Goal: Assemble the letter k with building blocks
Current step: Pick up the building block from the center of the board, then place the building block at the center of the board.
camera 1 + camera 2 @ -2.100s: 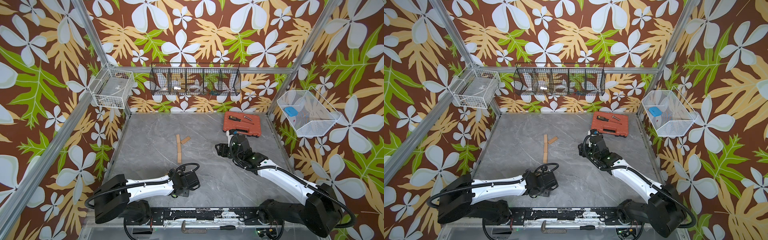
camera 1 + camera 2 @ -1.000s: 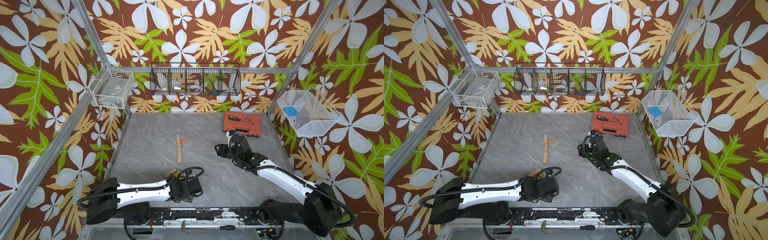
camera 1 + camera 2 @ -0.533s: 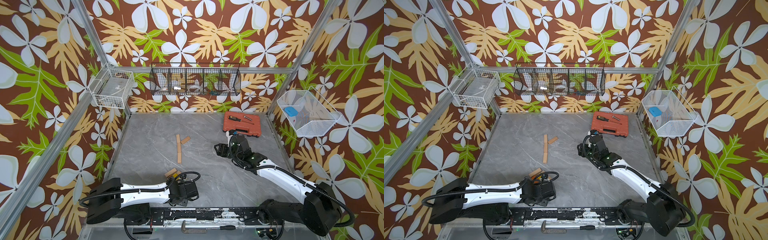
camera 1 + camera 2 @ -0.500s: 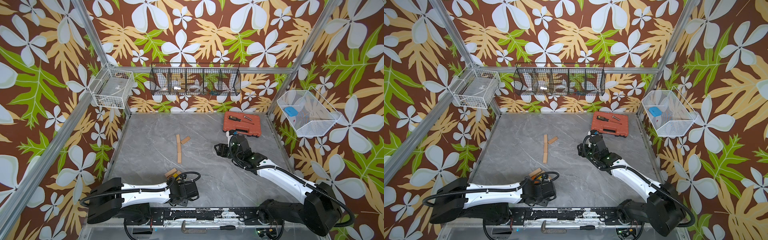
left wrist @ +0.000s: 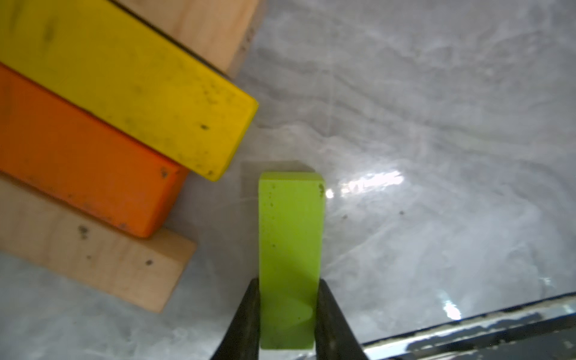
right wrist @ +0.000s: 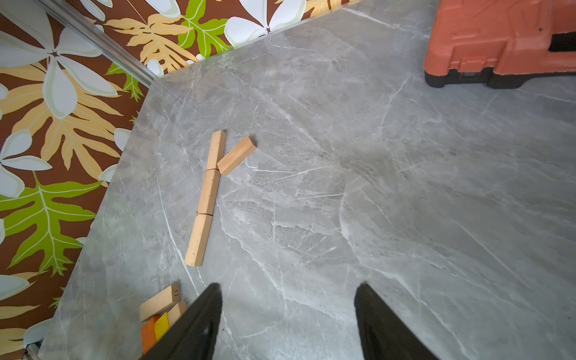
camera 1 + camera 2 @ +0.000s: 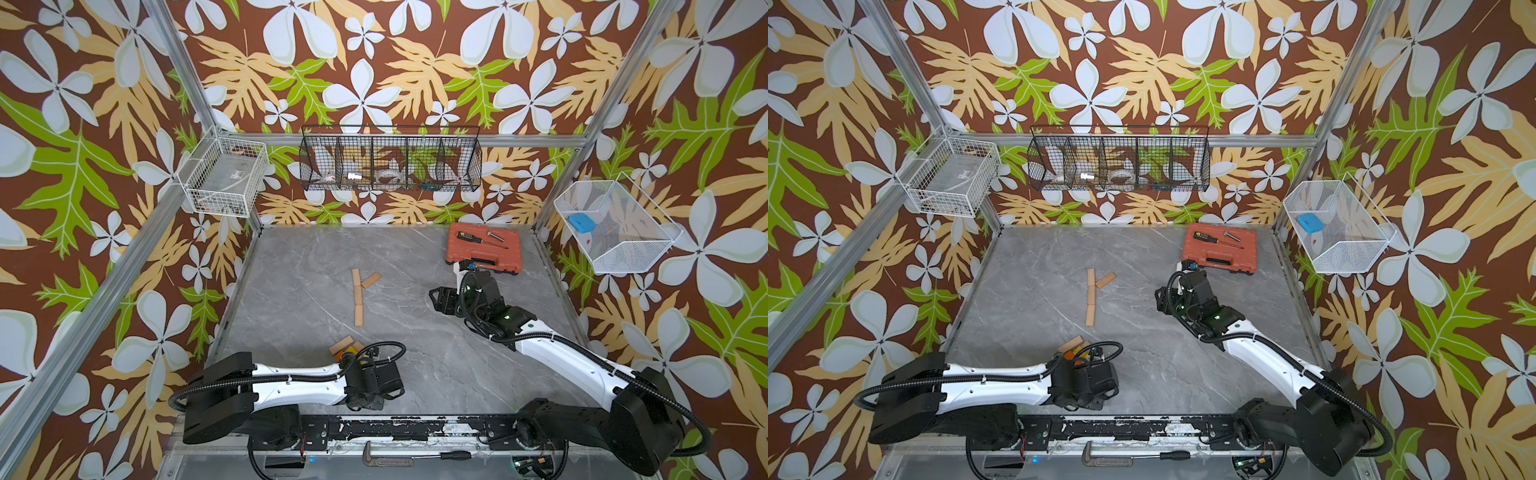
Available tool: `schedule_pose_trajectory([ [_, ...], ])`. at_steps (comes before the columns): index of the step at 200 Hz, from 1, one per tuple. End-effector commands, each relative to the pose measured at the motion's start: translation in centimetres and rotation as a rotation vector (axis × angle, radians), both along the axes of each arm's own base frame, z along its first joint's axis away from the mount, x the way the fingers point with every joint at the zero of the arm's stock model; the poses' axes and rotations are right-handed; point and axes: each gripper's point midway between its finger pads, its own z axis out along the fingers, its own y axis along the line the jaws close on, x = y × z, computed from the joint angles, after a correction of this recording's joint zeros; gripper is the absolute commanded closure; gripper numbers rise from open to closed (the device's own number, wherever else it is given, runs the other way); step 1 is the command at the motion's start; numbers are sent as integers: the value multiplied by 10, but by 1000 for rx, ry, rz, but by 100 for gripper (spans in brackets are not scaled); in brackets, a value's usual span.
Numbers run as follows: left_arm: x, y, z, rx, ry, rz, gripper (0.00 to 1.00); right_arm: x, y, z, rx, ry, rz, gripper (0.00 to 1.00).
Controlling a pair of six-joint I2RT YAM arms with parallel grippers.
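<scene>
**item 1, green block** [image 5: 290,237]: pinched across its narrow width, close to one end, by the left gripper [image 5: 287,282], with both jaws pressed on its long sides. it sits at the near-left of the table [image 5: 436,156], just beside but apart from the spare pile: yellow block [image 5: 131,81], orange block [image 5: 78,162] and plain planks [image 5: 93,258]. whether it is resting or lifted cannot be told.

**item 2, partial k:** stem of three plain planks [image 7: 357,296] laid end to end, left of centre. one diagonal plank [image 7: 370,280] touches its far part. the lower leg is missing.

**risks:**
- the hold is near the block's end, so it may pivot or droop when raised.
- a corner could catch the yellow block and scatter the pile.
- pressing it against the stem could push the loose planks out of line.

**pose:**
- left arm [image 7: 299,380]: stretched low along the near edge, with the wrist bent down beside the pile.
- right arm [image 7: 561,353]: reaches to mid-table, right of the letter and near the tool case [image 7: 483,248]. the right gripper [image 6: 288,286] is spread wide and holds nothing.
</scene>
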Motion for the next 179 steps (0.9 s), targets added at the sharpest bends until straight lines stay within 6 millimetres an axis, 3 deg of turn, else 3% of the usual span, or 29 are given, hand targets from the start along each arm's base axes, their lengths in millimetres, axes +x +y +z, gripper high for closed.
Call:
schedule_pose_trajectory([
  [1,5,-25,12,-61,5,42,88,0,-3,8,-6,-17,-9,30],
  [26,27,-54,44,-77,-59,97,94,0,-16,21,-41,-60,-53,30],
  [44,57,-71,69,-66,-119,172,94,4,-42,30,-85,-92,-151,29],
  [71,116,-77,75,-30,-155,338,95,12,-96,29,-52,-74,-311,28],
  [89,153,-81,76,-43,-172,447,97,14,-120,22,-18,-45,-362,29],
  [130,195,-80,55,-49,-156,626,97,12,-125,19,-25,-39,-340,29],
  [161,194,-59,21,-27,-85,753,96,10,-121,14,-20,-18,-321,28],
  [179,194,-53,12,-46,-77,787,95,9,-120,12,-14,-15,-316,28],
])
